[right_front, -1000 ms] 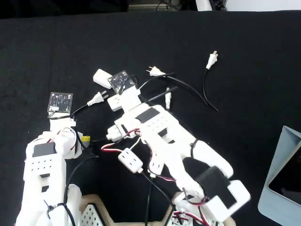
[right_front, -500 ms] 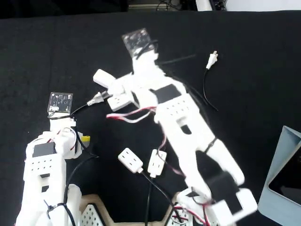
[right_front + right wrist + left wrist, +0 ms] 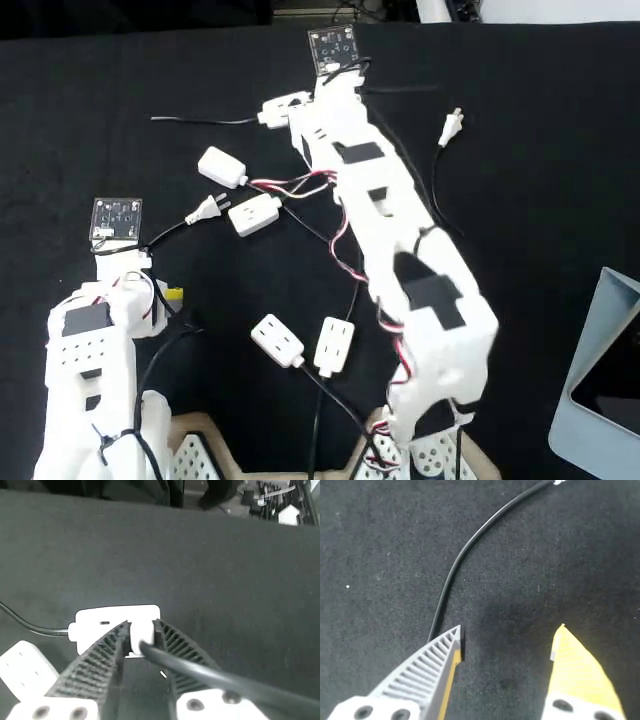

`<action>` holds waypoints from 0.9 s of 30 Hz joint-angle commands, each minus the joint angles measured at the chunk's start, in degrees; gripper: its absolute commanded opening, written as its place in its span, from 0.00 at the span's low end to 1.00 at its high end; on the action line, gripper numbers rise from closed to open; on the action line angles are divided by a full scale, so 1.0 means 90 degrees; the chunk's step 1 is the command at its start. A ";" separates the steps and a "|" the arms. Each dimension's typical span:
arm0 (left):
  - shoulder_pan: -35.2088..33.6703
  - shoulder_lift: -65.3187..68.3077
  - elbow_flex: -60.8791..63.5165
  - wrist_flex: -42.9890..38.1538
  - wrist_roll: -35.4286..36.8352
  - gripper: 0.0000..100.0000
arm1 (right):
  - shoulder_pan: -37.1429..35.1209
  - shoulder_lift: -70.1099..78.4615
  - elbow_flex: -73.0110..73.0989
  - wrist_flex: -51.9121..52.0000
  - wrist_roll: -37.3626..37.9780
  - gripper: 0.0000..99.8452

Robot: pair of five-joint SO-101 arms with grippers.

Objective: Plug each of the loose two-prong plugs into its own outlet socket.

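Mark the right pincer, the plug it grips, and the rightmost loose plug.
right pincer [image 3: 141,625]: right wrist view, midway between fingertips.
white plug [image 3: 92,632]: right wrist view, exposed body.
loose plug [image 3: 450,128]: high view, white body.

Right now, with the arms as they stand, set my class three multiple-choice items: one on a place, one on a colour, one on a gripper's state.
1. Where is the right gripper?
A) low by its own base
B) at the far side of the table
C) off the table's edge

2. What colour is the table cover?
A) green
B) white
C) black

3. The fingers of the left gripper are:
A) open, nothing between them
B) shut on a plug
C) shut, empty

1 B: it holds a white block far from the arm bases.
2 C: the table cover is black.
3 A: bare table cover shows between the fingers.
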 commanded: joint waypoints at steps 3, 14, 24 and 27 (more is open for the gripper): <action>-0.0044 -0.0107 -0.0093 -0.0107 0.0020 0.29 | 0.0010 -0.0063 -0.0737 0.0606 -0.0283 0.32; -0.0044 -0.0107 -0.0093 -0.0107 0.0020 0.29 | 0.0039 -0.1665 -0.0747 0.2628 -0.0293 0.14; -0.0044 -0.0107 -0.0083 -0.0107 0.0020 0.29 | 0.1172 -0.1910 -0.0601 0.4405 0.0049 0.17; -0.0044 -0.0107 -0.0083 -0.0107 0.0020 0.29 | 0.1368 -0.1597 -0.0347 0.4357 0.0459 0.21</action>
